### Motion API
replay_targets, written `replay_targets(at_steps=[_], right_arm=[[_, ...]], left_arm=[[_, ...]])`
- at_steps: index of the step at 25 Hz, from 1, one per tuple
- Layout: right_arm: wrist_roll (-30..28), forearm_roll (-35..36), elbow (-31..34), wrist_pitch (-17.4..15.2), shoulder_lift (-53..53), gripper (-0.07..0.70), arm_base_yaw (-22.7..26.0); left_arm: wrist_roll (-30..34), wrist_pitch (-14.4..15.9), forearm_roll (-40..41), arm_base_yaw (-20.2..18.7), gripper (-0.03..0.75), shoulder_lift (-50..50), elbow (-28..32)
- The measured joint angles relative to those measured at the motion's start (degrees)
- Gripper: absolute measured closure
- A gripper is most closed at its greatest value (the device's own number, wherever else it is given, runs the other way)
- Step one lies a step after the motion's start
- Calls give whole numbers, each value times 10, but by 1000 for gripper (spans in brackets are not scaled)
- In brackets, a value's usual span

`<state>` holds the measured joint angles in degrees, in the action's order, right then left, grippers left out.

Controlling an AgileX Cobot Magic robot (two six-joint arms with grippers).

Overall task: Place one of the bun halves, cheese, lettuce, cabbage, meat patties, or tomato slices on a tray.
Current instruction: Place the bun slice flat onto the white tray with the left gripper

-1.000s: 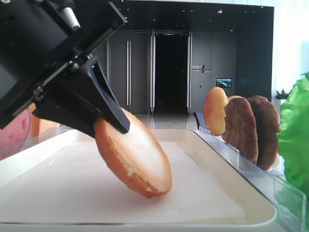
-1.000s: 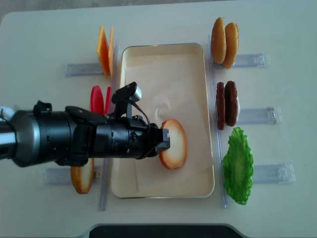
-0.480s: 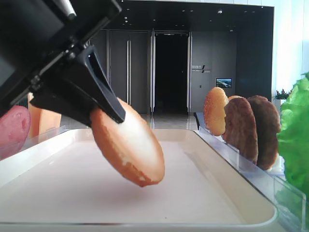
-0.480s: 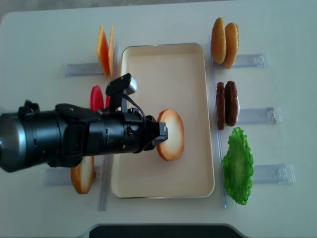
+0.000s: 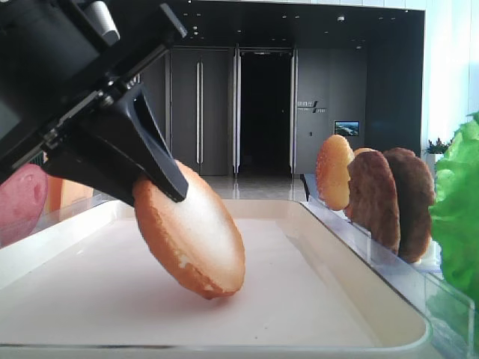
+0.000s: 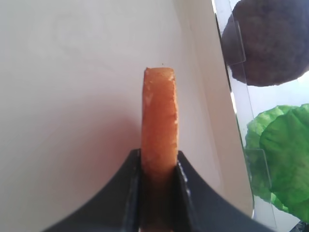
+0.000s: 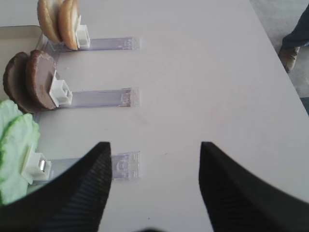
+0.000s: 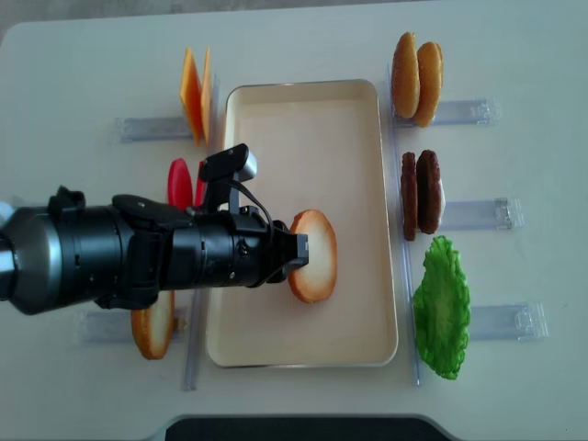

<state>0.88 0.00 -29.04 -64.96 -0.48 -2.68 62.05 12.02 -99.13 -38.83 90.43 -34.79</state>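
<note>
My left gripper (image 8: 296,253) is shut on a golden-brown bun half (image 8: 312,255), held tilted on edge over the middle of the cream tray (image 8: 303,129). In the low side view the bun half (image 5: 191,235) has its lower rim at the tray floor (image 5: 314,299); whether they touch I cannot tell. The left wrist view shows the bun half (image 6: 159,116) edge-on, pinched between the fingers (image 6: 130,183). My right gripper (image 7: 154,150) hangs open over bare table, to the right of the racks. No cabbage is in view.
Clear racks flank the tray. On the left are cheese (image 8: 195,92), tomato slices (image 8: 184,182) and another bun half (image 8: 153,326). On the right are two bun halves (image 8: 416,78), meat patties (image 8: 421,195) and lettuce (image 8: 442,308).
The left gripper, still shut on the bun half, drew it slightly back toward the tray's left side; it rose briefly, then came down near the tray floor.
</note>
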Motion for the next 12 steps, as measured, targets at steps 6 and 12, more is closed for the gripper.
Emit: replay_targets(at_steps=[6,12], right_arm=[[0,0,0,0,0,244,0],[0,0,0,0,0,244,0]], left_arm=[[0,-10,0,0,384,0,0],[-86,-10,69,0,178,-19,0]])
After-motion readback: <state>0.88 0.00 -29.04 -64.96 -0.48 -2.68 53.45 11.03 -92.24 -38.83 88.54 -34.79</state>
